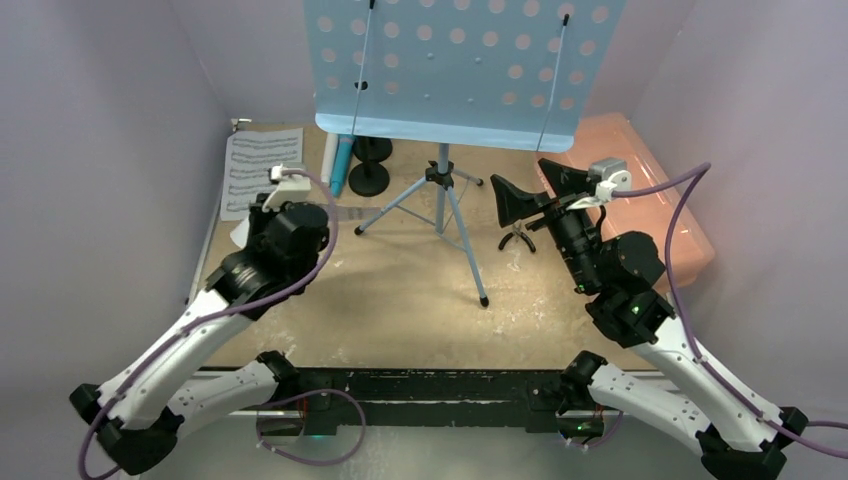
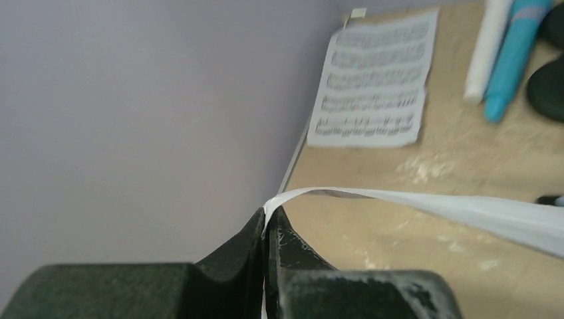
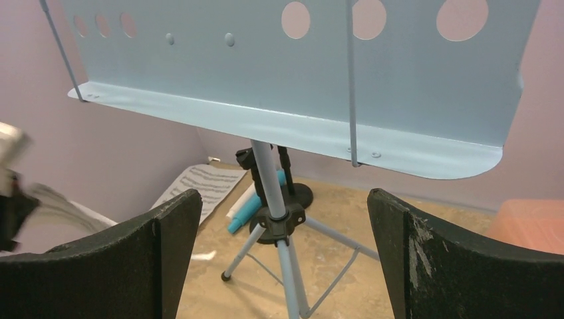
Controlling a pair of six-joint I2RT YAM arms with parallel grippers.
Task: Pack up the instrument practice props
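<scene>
The light-blue perforated music rack (image 1: 455,70) stands on its tripod legs (image 1: 440,215) at mid table. My right gripper (image 1: 540,192) is open, facing the tripod post (image 3: 266,173) from the right, nothing between its fingers. My left gripper (image 2: 268,219) is shut on the edge of a white sheet-music page (image 2: 479,212), which bows off to the right above the table. Another printed page (image 1: 258,170) lies flat at the back left. A white microphone (image 1: 329,160) and a blue one (image 1: 342,165) lie beside two black round-based holders (image 1: 370,178).
A pink translucent box (image 1: 650,190) sits at the back right, behind my right arm. Small black-handled pliers (image 1: 516,238) lie on the table below the right gripper. Lilac walls close in on the left, back and right.
</scene>
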